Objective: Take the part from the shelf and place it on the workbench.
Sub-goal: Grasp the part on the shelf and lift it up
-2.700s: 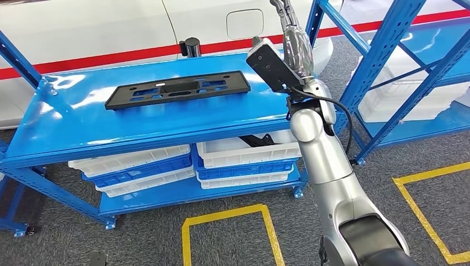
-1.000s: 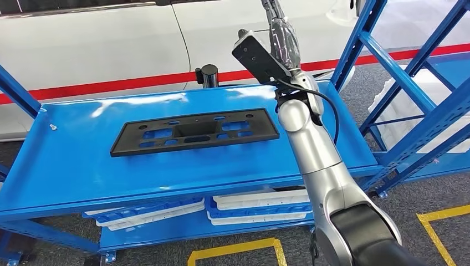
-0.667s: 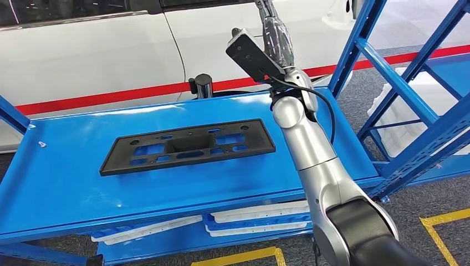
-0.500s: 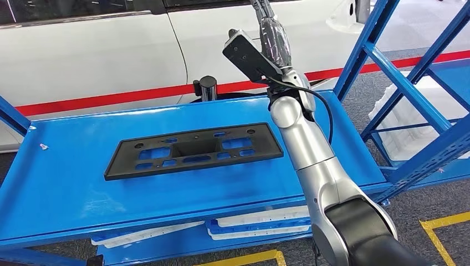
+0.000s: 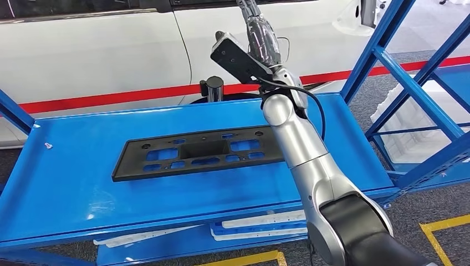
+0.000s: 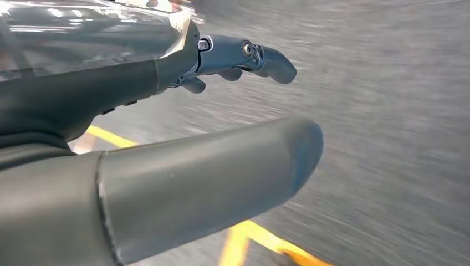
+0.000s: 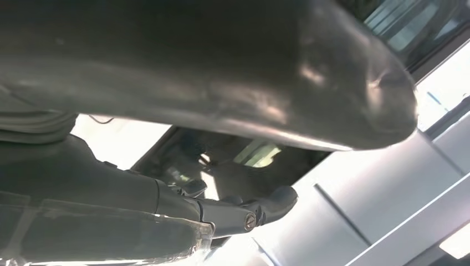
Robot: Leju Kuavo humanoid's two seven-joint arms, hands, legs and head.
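A flat black plastic part (image 5: 199, 154) with several cut-outs lies lengthwise in the middle of the blue metal table top (image 5: 72, 183). My right arm rises over the table's right half, above the part's right end. Its hand (image 5: 256, 25) is held high against the white car, well clear of the part. In the right wrist view that hand (image 7: 166, 83) has thumb and dark fingers (image 7: 244, 213) apart with nothing between them. In the left wrist view my left hand (image 6: 166, 177) hangs over grey floor, fingers (image 6: 249, 55) spread and holding nothing.
A white car (image 5: 111, 50) with a red stripe stands just behind the table, and a black post (image 5: 213, 88) stands at the table's far edge. Blue rack uprights (image 5: 388, 39) rise on the right. White and blue trays (image 5: 260, 224) sit under the top. Yellow lines (image 5: 443, 224) mark the floor.
The whole view has shifted: the camera has come closer to the table and now looks across its top. The part lies where it was. My right arm stays raised.
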